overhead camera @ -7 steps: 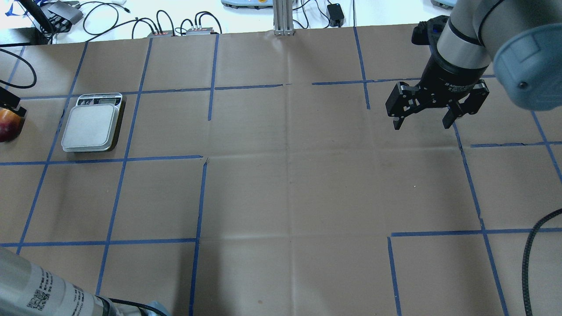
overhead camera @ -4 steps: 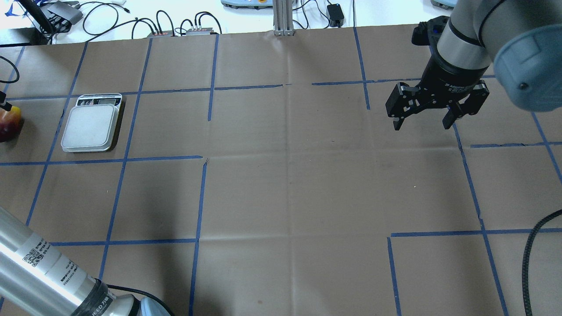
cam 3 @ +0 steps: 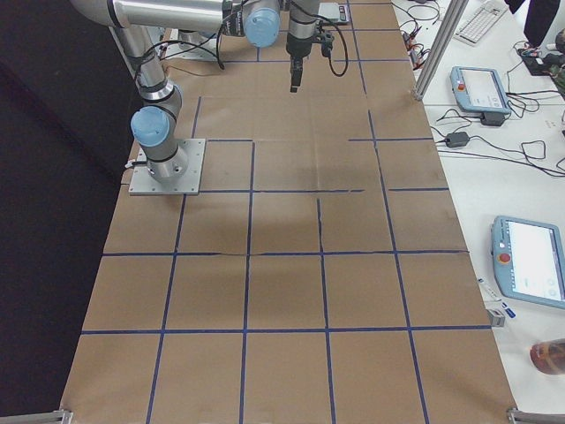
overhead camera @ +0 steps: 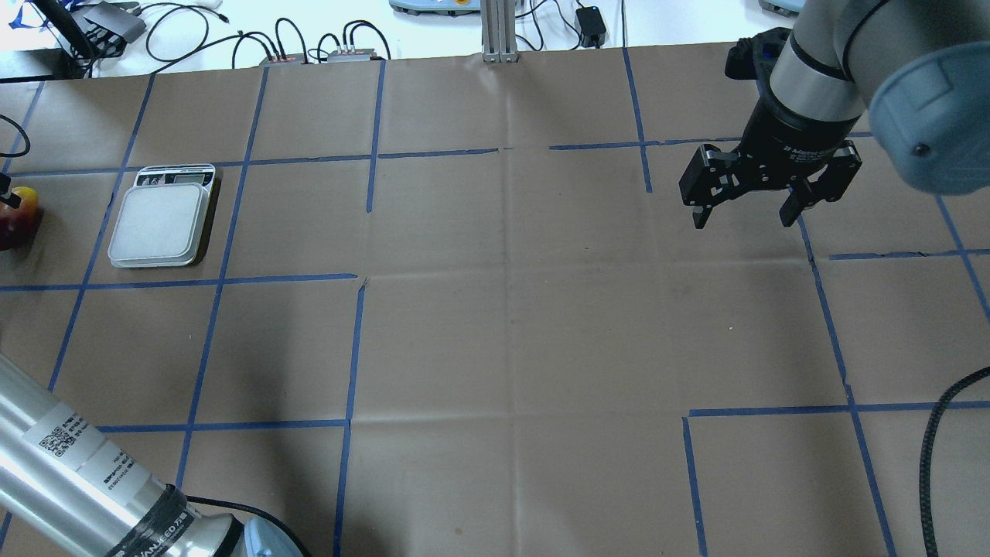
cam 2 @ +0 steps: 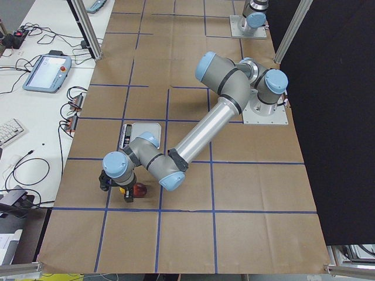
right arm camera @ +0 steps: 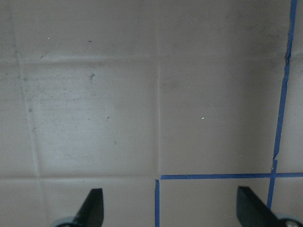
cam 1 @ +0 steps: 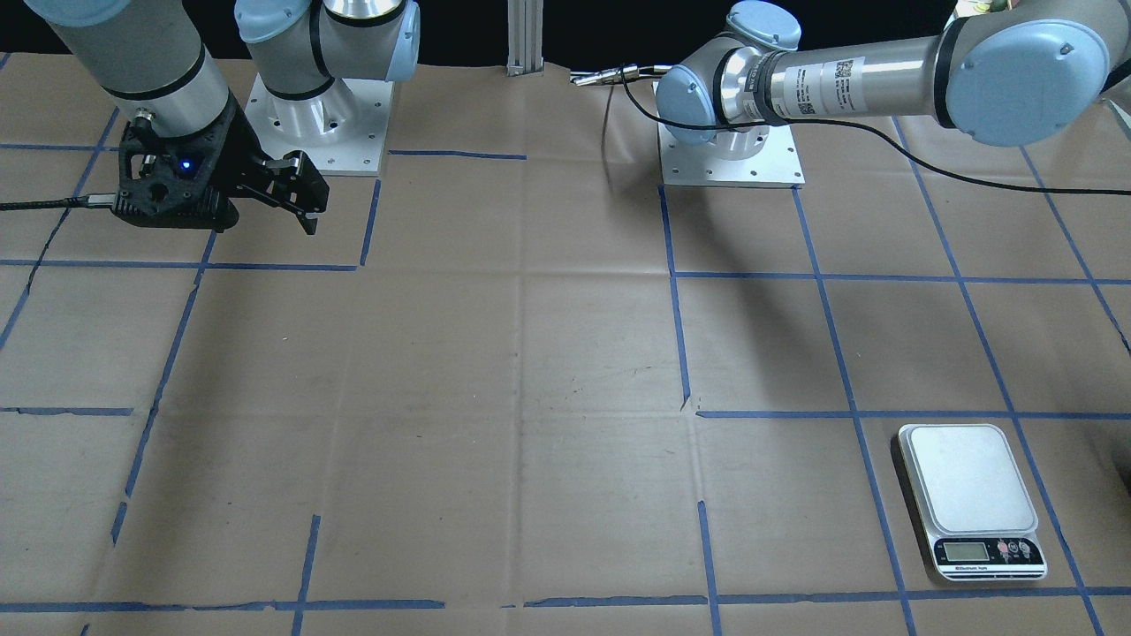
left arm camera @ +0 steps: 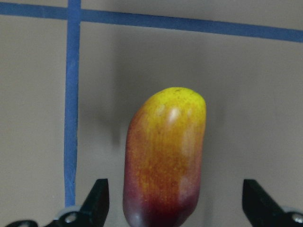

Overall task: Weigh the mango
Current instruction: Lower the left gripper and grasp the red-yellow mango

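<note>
The mango [left arm camera: 165,161], dark red fading to yellow, lies on the brown paper at the table's far left edge [overhead camera: 17,218]; it also shows in the exterior left view [cam 2: 139,189]. My left gripper [left arm camera: 177,203] is open, with one finger on each side of the mango's dark red end and not touching it. It stands over the mango [cam 2: 119,188]. The scale [overhead camera: 158,224] sits to the right of the mango with its platform bare [cam 1: 970,477]. My right gripper [overhead camera: 742,210] is open and empty, hovering above the table's far right [cam 1: 305,199].
Blue tape lines cross the brown paper. My left arm's forearm [overhead camera: 69,464] comes in across the lower left corner. Cables and small boxes [overhead camera: 309,54] lie beyond the table's far edge. A black cable [overhead camera: 936,456] hangs at the lower right.
My left gripper has slid left, almost out of the overhead view, and its forearm has swung further into the lower left corner. The mango, the scale and the right arm have stayed put.
</note>
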Robot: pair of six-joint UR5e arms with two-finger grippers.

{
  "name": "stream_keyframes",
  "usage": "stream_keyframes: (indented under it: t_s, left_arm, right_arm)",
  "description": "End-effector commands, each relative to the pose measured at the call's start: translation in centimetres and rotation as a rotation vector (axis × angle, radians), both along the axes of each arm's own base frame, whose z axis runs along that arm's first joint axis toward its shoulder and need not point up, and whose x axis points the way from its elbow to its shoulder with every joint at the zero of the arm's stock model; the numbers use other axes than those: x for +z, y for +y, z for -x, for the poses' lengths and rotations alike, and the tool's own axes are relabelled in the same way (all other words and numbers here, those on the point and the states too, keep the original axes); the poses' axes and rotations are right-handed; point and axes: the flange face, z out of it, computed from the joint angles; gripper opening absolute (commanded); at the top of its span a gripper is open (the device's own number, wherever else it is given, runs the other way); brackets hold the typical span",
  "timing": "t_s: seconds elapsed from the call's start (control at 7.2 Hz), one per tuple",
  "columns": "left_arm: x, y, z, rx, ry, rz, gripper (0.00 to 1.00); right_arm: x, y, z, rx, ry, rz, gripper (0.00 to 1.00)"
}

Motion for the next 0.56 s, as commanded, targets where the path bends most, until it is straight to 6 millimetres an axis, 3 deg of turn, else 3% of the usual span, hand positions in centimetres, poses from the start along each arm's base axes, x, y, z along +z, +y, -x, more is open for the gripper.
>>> stream_keyframes:
  t_s: [0.0,0.14,0.28,0.42]
  left_arm:
    - [-2.6,-0.5,-0.6,0.001,0.016,-0.006,1.0]
    - [-3.1,-0.5,-0.6,0.003,0.02,-0.01,0.99]
    - [-3.5,-0.6,-0.6,0.003,0.024,-0.012,0.89]
    - [-3.7,-0.6,-0.5,0.003,0.027,-0.015,0.67]
  right_arm:
    - [0.0,0.0,0.0,0.0,0.0,0.0,1.0]
    - [0.0,0.0,0.0,0.0,0.0,0.0,1.0]
    - [0.0,0.0,0.0,0.0,0.0,0.0,1.0]
    - [0.0,0.0,0.0,0.0,0.0,0.0,1.0]
